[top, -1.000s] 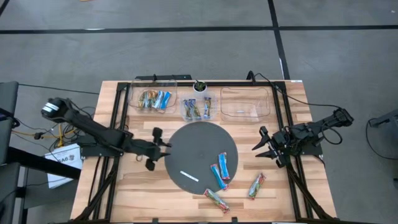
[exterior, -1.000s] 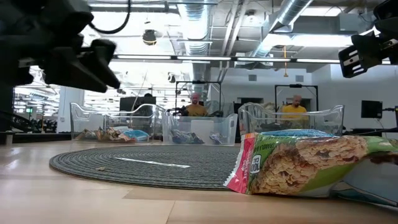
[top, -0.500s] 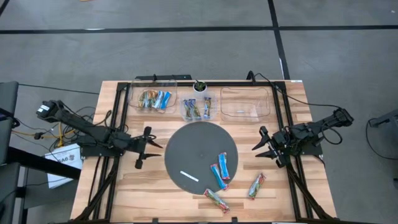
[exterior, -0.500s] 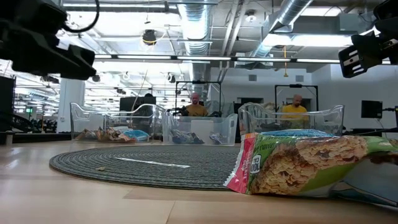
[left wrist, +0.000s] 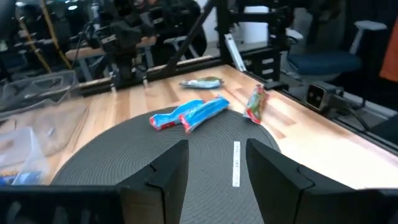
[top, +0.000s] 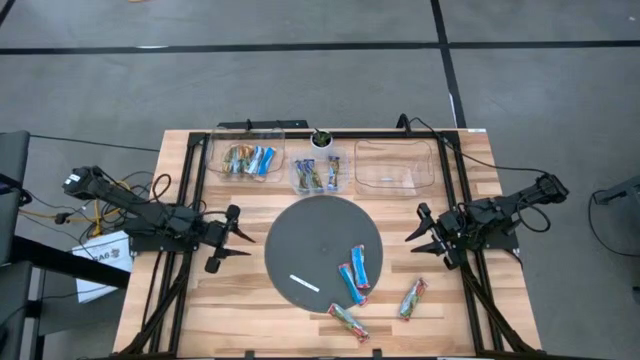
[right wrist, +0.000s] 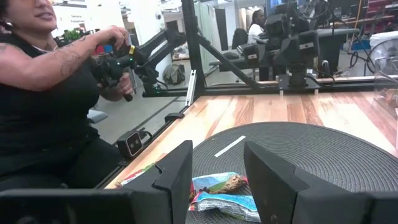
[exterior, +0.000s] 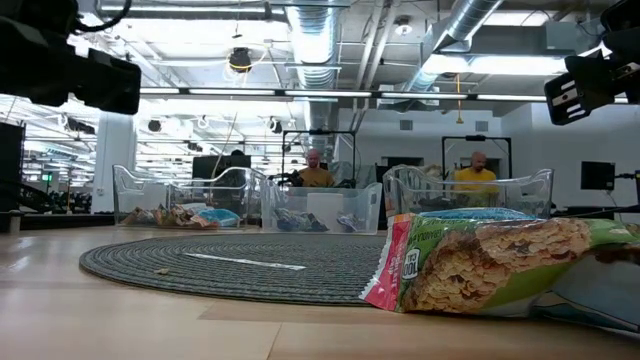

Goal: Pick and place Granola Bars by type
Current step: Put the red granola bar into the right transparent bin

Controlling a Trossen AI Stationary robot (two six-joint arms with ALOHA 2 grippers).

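Note:
A round dark mat (top: 310, 240) lies mid-table with two blue granola bars (top: 355, 273) and a thin white strip (top: 304, 283) on it. Two green-orange bars lie on the wood, one (top: 348, 322) by the mat's near edge and one (top: 412, 298) to its right. In the left wrist view the blue bars (left wrist: 189, 113) lie beyond my fingers. My left gripper (top: 230, 240) hovers open off the mat's left edge. My right gripper (top: 420, 237) hovers open off its right edge. Neither holds anything.
Three clear bins stand along the far edge: the left one (top: 248, 158) and the small middle one (top: 316, 175) hold bars, and the right one (top: 395, 165) shows none. A person (right wrist: 50, 93) stands beyond the table's near side, holding a handle.
My left gripper has drawn back from the mat's left edge toward the table's left edge, rolling a little as it went. It stays open. The bars lie where they were.

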